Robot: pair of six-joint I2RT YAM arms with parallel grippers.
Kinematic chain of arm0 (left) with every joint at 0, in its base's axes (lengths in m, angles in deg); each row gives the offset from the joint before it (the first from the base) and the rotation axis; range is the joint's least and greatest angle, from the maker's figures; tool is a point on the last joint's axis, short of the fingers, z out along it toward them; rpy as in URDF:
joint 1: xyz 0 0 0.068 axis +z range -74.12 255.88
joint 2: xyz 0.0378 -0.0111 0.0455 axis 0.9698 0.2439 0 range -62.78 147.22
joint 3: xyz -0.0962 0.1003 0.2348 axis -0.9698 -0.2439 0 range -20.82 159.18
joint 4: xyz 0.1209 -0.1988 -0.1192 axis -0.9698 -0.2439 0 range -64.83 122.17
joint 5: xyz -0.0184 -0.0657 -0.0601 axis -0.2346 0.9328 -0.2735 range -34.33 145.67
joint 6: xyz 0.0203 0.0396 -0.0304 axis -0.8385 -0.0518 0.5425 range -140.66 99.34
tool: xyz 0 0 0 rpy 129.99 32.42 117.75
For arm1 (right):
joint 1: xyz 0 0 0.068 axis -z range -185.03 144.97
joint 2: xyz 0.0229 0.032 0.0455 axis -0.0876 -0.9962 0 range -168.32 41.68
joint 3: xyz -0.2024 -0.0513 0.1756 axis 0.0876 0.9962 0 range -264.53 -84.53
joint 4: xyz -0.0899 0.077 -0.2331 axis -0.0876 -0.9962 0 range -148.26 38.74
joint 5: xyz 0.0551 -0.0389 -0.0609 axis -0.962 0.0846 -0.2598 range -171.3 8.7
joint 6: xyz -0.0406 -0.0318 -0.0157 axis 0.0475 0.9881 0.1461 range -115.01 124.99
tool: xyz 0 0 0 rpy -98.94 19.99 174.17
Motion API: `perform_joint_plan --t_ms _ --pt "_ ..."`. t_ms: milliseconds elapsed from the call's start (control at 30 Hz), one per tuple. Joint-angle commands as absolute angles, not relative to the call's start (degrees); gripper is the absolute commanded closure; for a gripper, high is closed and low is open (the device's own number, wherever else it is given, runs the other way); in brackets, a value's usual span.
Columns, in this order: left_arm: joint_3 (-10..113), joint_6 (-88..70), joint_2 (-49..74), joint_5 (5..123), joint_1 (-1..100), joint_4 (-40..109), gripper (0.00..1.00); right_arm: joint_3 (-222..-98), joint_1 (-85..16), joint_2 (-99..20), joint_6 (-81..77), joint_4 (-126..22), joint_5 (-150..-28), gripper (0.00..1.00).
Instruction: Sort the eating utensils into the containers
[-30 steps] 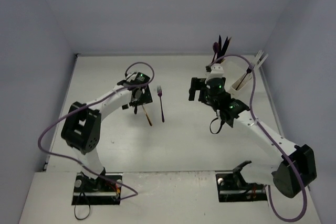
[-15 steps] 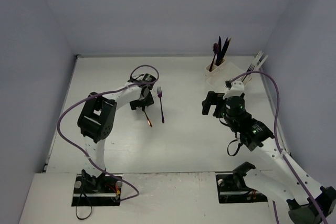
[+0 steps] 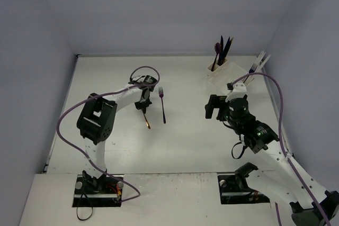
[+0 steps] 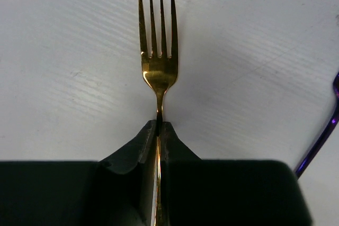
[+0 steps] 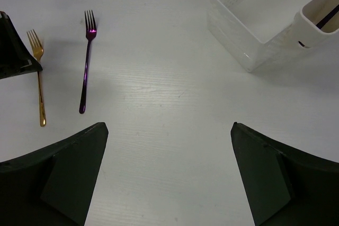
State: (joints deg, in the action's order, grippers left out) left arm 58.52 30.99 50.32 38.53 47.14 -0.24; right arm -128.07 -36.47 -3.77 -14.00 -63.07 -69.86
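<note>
Top external view, my count: two forks lie loose on the table (image 3: 185, 141), one gold fork (image 3: 145, 118) and one purple fork (image 3: 162, 105) just beside it and apart from it. At the far right stands one white organizer (image 5: 233, 35). Its back cup (image 3: 217, 70) holds three dark utensils (image 3: 222, 50) that I can make out, a spoon among them, and two white forks (image 3: 259, 59) lean up at the right end.

My left claw (image 4: 159, 125) is pinched tight on the gold fork's neck, just below the four tines, with the handle running back between the fingers. From the right wrist the handle's end looks to be down on the table; I cannot tell if any of it is lifted. My right claw (image 5: 169, 173) stands wide and holds nothing, well apart from both forks and the tray.

Against a second ago, the left claw was wide over the gold fork and has since clamped it, and the right arm has drawn back from the organizer toward me. The purple fork has not moved.
</note>
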Motion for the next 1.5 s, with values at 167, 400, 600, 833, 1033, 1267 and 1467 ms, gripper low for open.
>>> perform_joint_plan --t_ms 167,400,600,833,1033,1267,1467 --pt "56.26 13.68 30.88 30.92 36.22 1.77 1.00 -137.75 -36.30 -11.36 -12.86 -61.19 -83.63 0.00" --pt "50.12 6.64 18.51 38.56 29.84 15.07 1.00 -144.91 -36.26 -15.81 -12.27 -61.11 -91.74 0.00" --pt "48.29 1.06 12.51 44.68 25.31 22.07 1.00 -150.69 -36.14 -19.57 -11.03 -61.03 -96.43 0.08" --pt "51.01 -1.40 13.25 47.34 22.07 24.06 1.00 -154.81 -36.14 -24.14 -10.12 -60.80 -99.97 0.19" --pt "52.65 -2.62 13.94 49.38 20.88 25.80 1.00 -155.48 -36.14 -26.86 -9.44 -60.50 -99.70 0.25" --pt "53.09 -3.93 14.36 51.67 20.25 27.46 1.00 -154.25 -36.14 -29.02 -9.60 -58.98 -100.46 0.39" --pt "52.09 -4.65 14.39 50.41 20.33 27.85 1.00 -153.29 -36.14 -28.75 -9.18 -58.12 -99.63 0.91"
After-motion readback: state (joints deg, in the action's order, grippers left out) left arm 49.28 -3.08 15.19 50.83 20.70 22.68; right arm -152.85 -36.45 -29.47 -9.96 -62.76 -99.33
